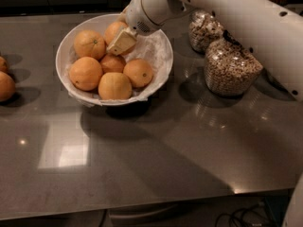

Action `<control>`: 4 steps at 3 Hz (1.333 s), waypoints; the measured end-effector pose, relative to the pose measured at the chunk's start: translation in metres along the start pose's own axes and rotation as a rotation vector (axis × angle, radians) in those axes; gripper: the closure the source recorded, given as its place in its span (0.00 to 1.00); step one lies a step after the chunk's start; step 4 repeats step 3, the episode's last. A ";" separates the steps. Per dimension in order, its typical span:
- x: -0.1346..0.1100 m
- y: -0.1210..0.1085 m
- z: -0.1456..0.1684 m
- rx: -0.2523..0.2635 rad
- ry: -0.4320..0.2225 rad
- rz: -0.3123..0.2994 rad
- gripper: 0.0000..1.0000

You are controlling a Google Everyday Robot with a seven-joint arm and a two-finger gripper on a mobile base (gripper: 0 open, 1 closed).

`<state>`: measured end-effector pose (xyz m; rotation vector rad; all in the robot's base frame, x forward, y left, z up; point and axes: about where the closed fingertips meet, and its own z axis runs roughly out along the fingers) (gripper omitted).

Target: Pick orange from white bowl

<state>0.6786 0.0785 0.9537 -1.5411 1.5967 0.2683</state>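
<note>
Gripper: over white bowl, rear-centre, tip at rear orange; closed on it.
Orange: in bowl, front-left, apart from gripper, touching paler orange.
Bowl on grey counter.
Cereal jar and smaller jar beyond arm.
Loose orange at counter's left edge.

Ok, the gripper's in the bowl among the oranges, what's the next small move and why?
Probably ease the gripper up and out with the orange it holds at the back of the white bowl. It is closed on that fruit, above the others, and the orange is starting to lift.
</note>
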 end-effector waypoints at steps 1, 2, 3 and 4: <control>-0.005 0.002 -0.009 0.006 -0.015 -0.001 1.00; 0.008 0.017 -0.071 0.063 0.025 0.029 1.00; 0.008 0.017 -0.071 0.063 0.025 0.029 1.00; 0.008 0.017 -0.071 0.063 0.025 0.029 1.00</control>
